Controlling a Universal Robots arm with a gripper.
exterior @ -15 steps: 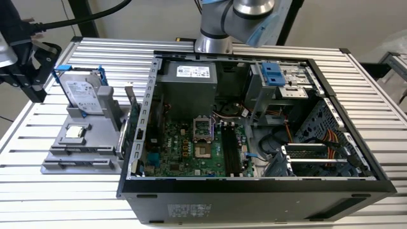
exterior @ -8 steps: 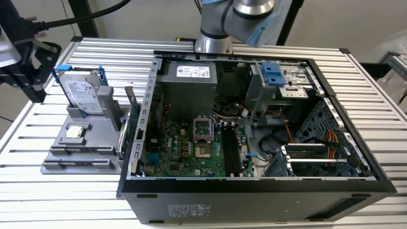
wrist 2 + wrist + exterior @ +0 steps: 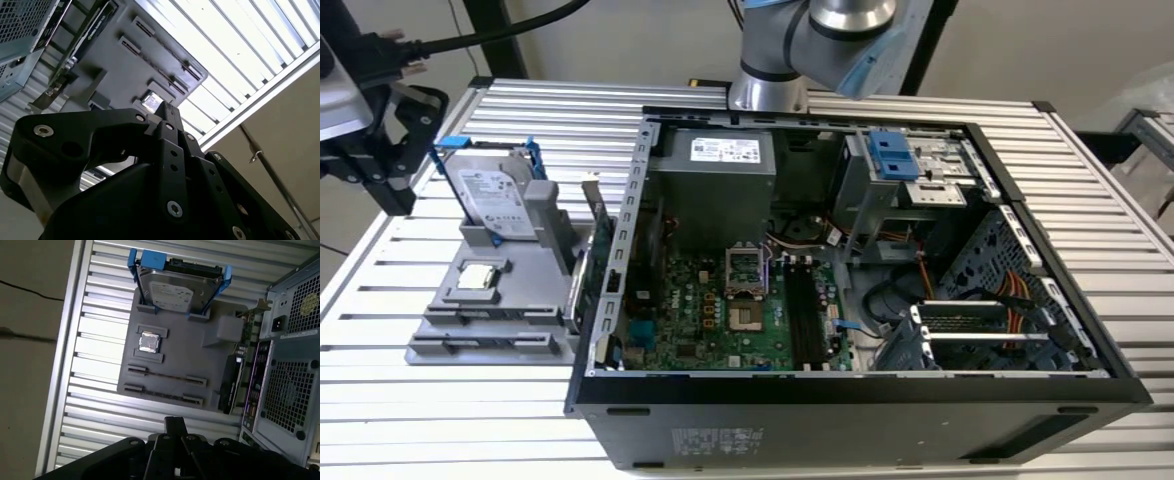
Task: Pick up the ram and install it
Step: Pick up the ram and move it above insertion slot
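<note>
A thin dark strip [image 3: 165, 376], which I take for the ram, stands edge-on between two slotted holders on the grey fixture [image 3: 185, 347]. My black gripper [image 3: 175, 421] hangs above the table beside that fixture, a little off the strip and not touching it. Its fingers look pressed together with nothing between them. In the exterior view the gripper [image 3: 394, 195] is at the far left, above the table's left edge and beside the fixture [image 3: 454, 340]. In the second wrist view the gripper [image 3: 167, 107] points toward the fixture [image 3: 115, 65].
The fixture also holds a silver hard drive [image 3: 494, 200] in a blue bracket, a small square processor chip [image 3: 149, 342] and an expansion card [image 3: 230, 385] on edge. The open computer case [image 3: 854, 395] takes up the table's middle, with black memory slots [image 3: 803, 315] on its motherboard.
</note>
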